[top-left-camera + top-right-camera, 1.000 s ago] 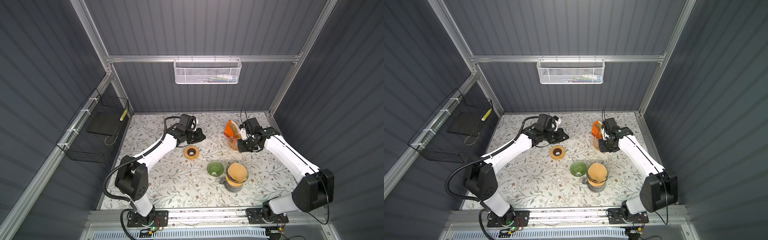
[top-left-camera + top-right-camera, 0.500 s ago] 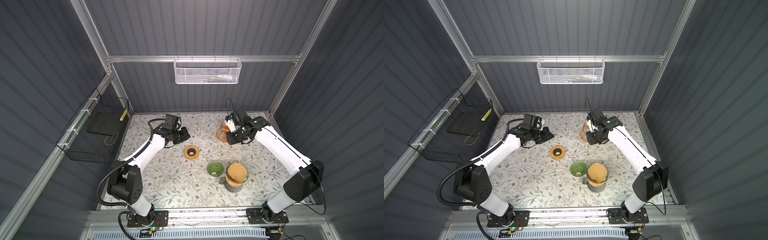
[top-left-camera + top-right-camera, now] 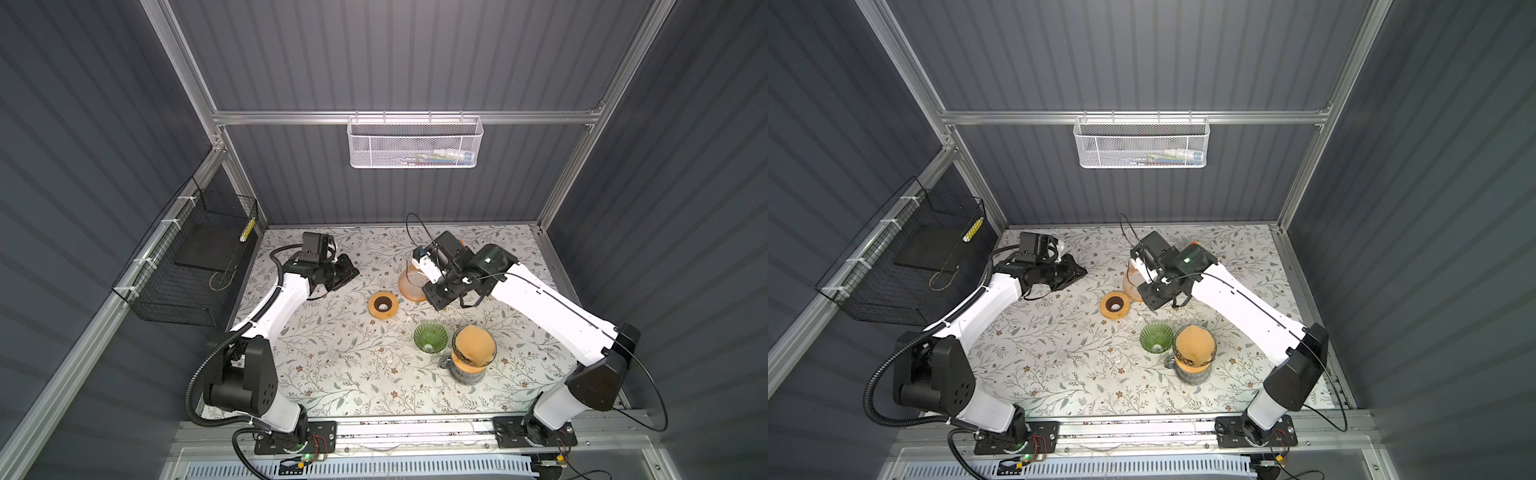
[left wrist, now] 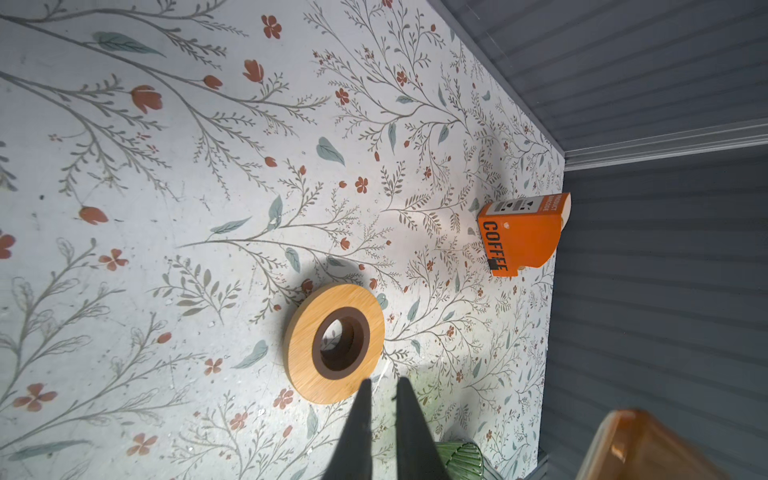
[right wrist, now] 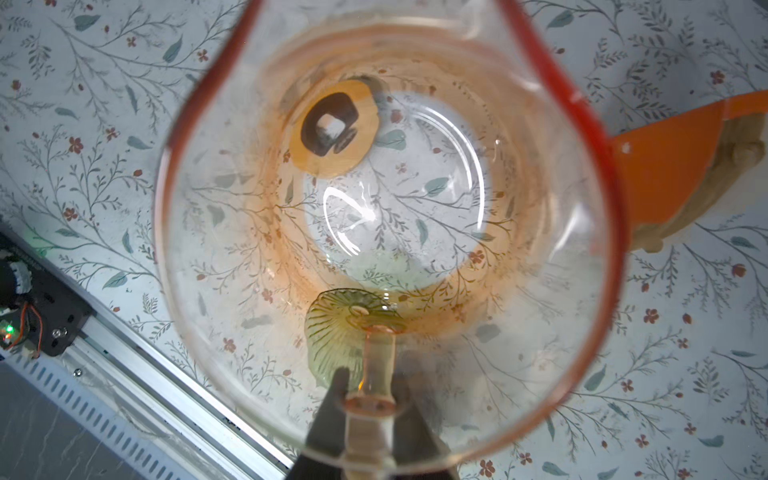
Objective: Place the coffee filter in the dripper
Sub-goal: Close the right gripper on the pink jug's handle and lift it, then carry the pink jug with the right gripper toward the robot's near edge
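A wooden ring (image 3: 382,306) lies mid-desk (image 3: 332,365) on the floral top, with a tinted glass jug (image 3: 409,286) just beside it toward the back edge. An orange coffee box (image 4: 519,237) sits near the back edge. A white mesh basket (image 3: 414,143) hangs on the rear wall and a black wire basket (image 3: 195,266) on the left wall.

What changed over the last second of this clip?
The right gripper, shut on the glass carafe by its handle, carried it left, away from the orange coffee box toward the wooden ring. The left gripper pulled back left, empty. Ring and green dripper stayed put.
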Robot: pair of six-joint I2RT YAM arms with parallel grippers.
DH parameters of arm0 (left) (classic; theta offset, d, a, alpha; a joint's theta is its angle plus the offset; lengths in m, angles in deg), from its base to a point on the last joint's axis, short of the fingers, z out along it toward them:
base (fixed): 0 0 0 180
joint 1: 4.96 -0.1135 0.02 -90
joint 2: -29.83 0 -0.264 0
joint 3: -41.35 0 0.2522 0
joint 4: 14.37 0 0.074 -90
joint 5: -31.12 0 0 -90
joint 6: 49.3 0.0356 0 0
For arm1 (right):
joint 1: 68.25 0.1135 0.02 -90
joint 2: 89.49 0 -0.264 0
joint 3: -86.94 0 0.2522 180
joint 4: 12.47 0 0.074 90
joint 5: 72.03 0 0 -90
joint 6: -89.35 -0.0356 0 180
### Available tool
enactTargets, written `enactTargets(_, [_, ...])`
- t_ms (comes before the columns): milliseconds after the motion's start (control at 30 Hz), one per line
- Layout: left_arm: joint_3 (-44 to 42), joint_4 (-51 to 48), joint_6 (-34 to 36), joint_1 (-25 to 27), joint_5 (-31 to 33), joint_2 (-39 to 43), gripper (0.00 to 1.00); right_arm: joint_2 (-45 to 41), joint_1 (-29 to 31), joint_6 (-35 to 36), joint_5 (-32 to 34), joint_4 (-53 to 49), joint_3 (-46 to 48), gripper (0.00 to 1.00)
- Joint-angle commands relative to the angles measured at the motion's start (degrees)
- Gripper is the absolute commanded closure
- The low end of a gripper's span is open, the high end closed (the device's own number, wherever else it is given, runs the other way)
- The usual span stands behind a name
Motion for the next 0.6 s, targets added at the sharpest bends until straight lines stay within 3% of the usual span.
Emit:
enactTargets(0, [-0.9, 1.5, -0.2, -1.8, -2.8, 2.0, 0.86, -1.4, 3.1, -0.1, 1.0, 0.5, -0.9, 1.0])
enactTargets(267, [-1.9, 3.0, 1.2, -4.6, -5.1, 3.4, 0.86, -1.9, 10.9, 1.5, -1.6, 3.1, 2.4, 1.0])
enactTargets(567, [-2.7, 2.1, 3.5, -5.2, -5.5, 4.5, 0.86, -1.0, 15.5, 0.5, -4.0, 8.8, 9.8, 1.0])
